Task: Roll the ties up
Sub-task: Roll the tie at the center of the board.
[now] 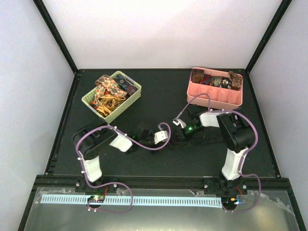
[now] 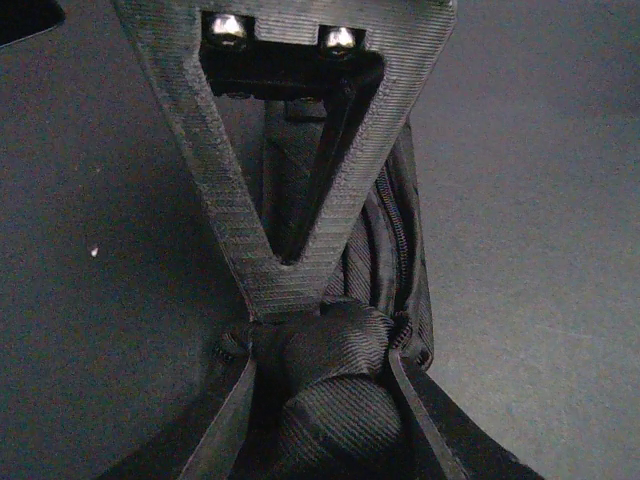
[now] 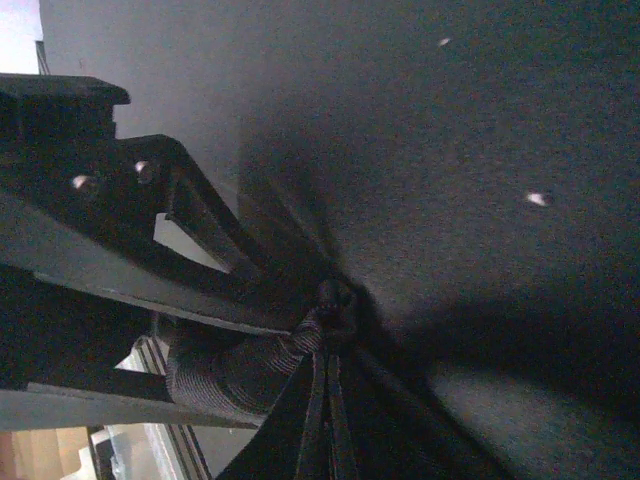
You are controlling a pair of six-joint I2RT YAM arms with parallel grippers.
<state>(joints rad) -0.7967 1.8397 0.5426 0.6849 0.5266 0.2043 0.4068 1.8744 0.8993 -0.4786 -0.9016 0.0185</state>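
- The step in hand looks like the middle of one roll: a black tie (image 2: 335,400) is wound into a small tight coil mid-table on the black mat (image 1: 159,96), where both arms meet
- The left gripper (image 2: 325,345) has its fingers (image 2: 235,420) on either side of that coil, and the fabric fills the gap between them, so I judge it pinches the roll across its width
- The right gripper (image 3: 328,300) has its tips pressed together at the coil's centre, apparently nipping the tie's inner fold; the grip itself is dark and hard to read
- A long flat length of the tie runs from the coil to the right, under the right arm, so the winding is not done yet
- Loose ties (image 1: 109,89) fill the green basket (image 1: 135,94) at far left; rolled ties (image 1: 214,79) sit in the pink tray (image 1: 214,101) at far right
- Next move, as I judge it: the right tips must let go and slide out of the core without unwinding it, while the left keeps firm hold so the rolling can go on
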